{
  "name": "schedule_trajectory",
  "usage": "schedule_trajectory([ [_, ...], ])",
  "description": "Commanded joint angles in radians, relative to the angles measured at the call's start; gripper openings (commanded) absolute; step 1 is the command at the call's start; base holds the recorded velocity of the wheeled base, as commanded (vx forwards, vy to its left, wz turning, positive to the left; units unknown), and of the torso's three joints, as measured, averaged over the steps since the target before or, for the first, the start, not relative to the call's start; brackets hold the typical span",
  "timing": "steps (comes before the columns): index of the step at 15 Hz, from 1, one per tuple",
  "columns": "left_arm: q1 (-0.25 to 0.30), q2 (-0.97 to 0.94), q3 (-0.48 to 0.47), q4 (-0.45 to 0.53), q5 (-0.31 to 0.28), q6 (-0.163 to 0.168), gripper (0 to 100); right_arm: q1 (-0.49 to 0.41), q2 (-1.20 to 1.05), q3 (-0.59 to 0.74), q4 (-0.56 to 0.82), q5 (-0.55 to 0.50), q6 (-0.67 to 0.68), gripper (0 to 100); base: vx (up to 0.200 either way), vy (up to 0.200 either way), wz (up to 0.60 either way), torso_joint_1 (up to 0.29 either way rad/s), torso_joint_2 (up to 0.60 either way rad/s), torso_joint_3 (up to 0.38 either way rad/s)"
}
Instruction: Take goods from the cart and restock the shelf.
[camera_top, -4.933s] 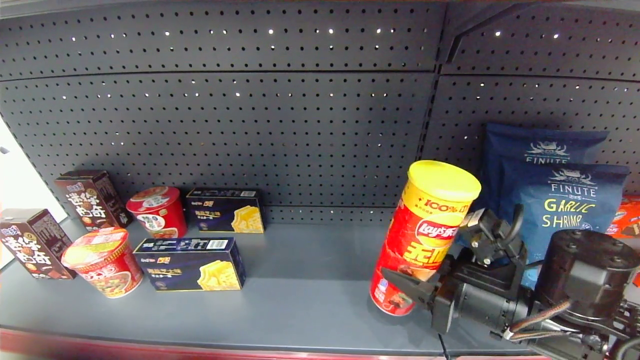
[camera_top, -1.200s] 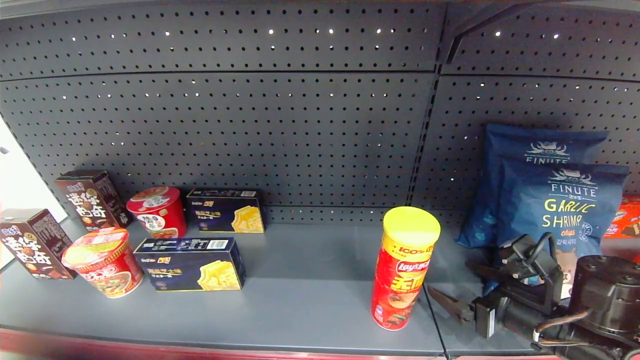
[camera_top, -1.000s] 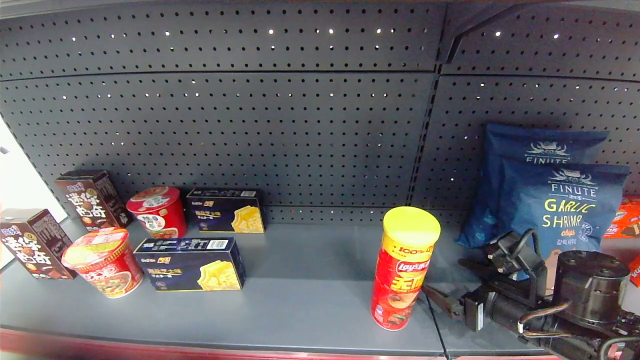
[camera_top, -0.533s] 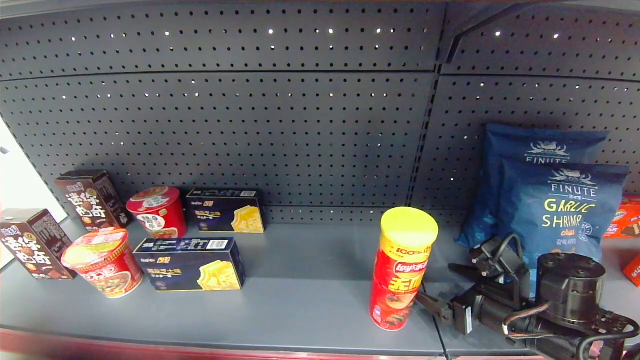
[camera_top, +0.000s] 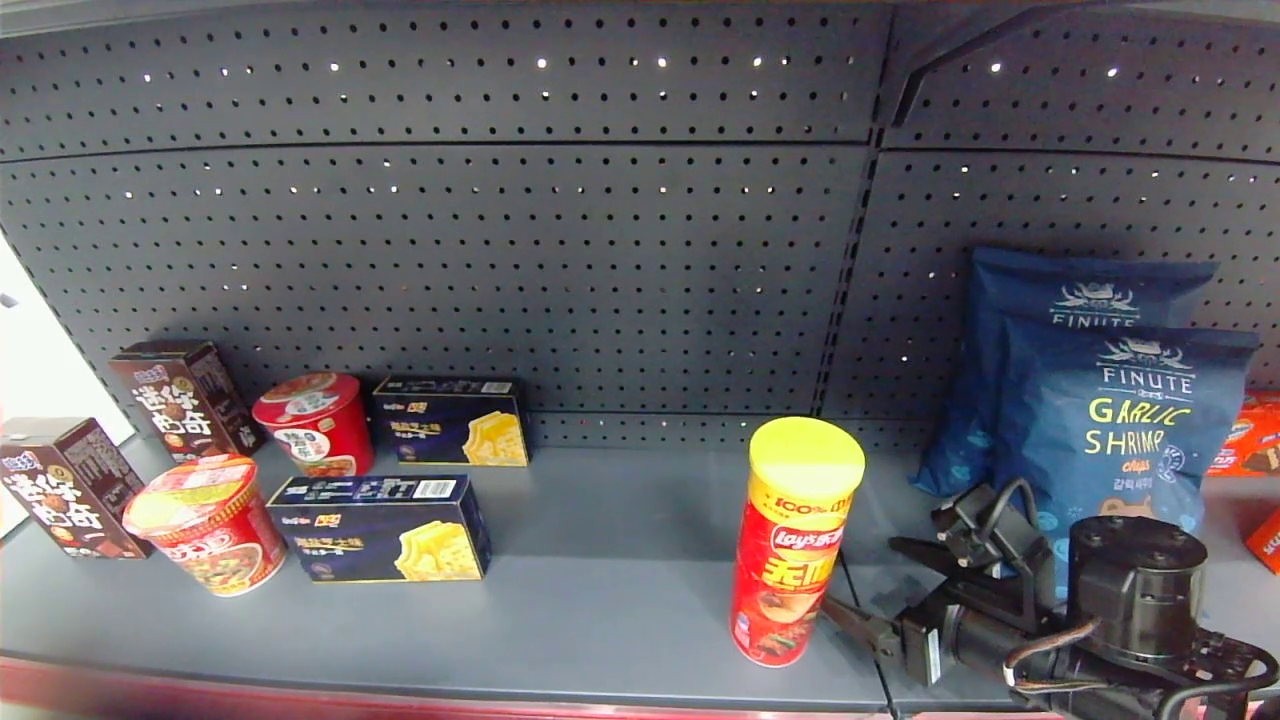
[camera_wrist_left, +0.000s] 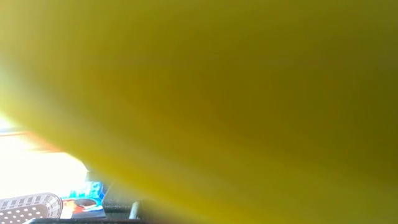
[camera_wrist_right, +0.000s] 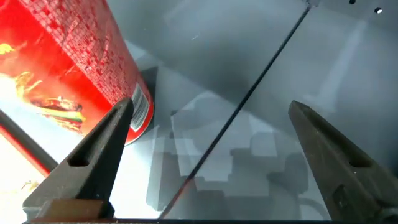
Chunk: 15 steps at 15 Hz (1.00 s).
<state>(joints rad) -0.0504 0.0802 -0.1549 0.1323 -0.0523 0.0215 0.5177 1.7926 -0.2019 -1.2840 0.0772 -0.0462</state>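
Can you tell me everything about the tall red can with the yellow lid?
The tall red chip can is a round tube, cardboard by its look, with a flat yellow lid shut on top and yellow writing on its side. It stands upright on the dark grey shelf near the front edge. The open right gripper is beside its base; whether a finger touches it is unclear.

The shelf (camera_top: 600, 610) was smooth matt painted metal, and the perforated back panel (camera_top: 500, 280) had the same finish. The chip can (camera_top: 785, 570) at 5 o'clock was glossy, with a smooth plastic lid (camera_top: 806, 455). The bags (camera_top: 1110, 420) at 3 were satin film and the boxes (camera_top: 380, 530) at 8 glossy card.
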Motion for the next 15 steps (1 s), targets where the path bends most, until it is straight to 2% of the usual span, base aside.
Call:
schedule_trajectory([
  [1, 0.0, 0.0, 0.005, -0.003, 0.0, 0.0, 0, 0.025, -0.036, 0.03, -0.005, -0.002, 0.0, 100, 0.0, 0.0, 0.0, 0.0, 0.0, 0.0],
  [3, 0.0, 0.0, -0.025, -0.005, -0.001, 0.006, 0, 0.041, -0.137, 0.104, -0.014, -0.016, 0.009, 100, 0.0, 0.0, 0.0, 0.0, 0.0, 0.0],
  [4, -0.005, 0.0, -0.071, 0.004, -0.004, 0.011, 0, 0.027, -0.228, 0.136, -0.02, -0.036, 0.011, 100, 0.0, 0.0, 0.0, 0.0, 0.0, 0.0],
  [6, -0.012, 0.085, -0.166, 0.006, -0.073, 0.064, 0, -0.025, -0.401, 0.196, 0.011, -0.053, 0.0, 100, 0.0, 0.0, 0.0, 0.0, 0.0, 0.0],
  [7, -0.011, 0.162, -0.233, 0.006, -0.112, 0.075, 0, -0.024, -0.49, 0.202, 0.052, -0.056, -0.011, 100, 0.0, 0.0, 0.0, 0.0, 0.0, 0.0],
  [9, -0.014, 0.332, -0.348, 0.0, -0.17, 0.078, 0, -0.022, -0.664, 0.196, 0.219, -0.056, -0.055, 100, 0.0, 0.0, 0.0, 0.0, 0.0, 0.0],
  [11, -0.016, 0.474, -0.419, -0.022, -0.294, 0.078, 0, -0.033, -0.848, 0.194, 0.394, -0.06, -0.08, 100, 0.0, 0.0, 0.0, 0.0, 0.0, 0.0],
  [13, -0.017, 0.569, -0.454, -0.043, -0.385, 0.092, 0, -0.036, -1.009, 0.18, 0.571, -0.094, -0.083, 100, 0.0, 0.0, 0.0, 0.0, 0.0, 0.0],
  [14, -0.032, 0.615, -0.46, -0.048, -0.462, 0.097, 0, -0.028, -1.09, 0.18, 0.666, -0.114, -0.083, 100, 0.0, 0.0, 0.0, 0.0, 0.0, 0.0],
  [15, -0.049, 0.639, -0.462, -0.053, -0.504, 0.095, 0, -0.03, -1.139, 0.182, 0.72, -0.122, -0.084, 100, 0.0, 0.0, 0.0, 0.0, 0.0, 0.0],
])
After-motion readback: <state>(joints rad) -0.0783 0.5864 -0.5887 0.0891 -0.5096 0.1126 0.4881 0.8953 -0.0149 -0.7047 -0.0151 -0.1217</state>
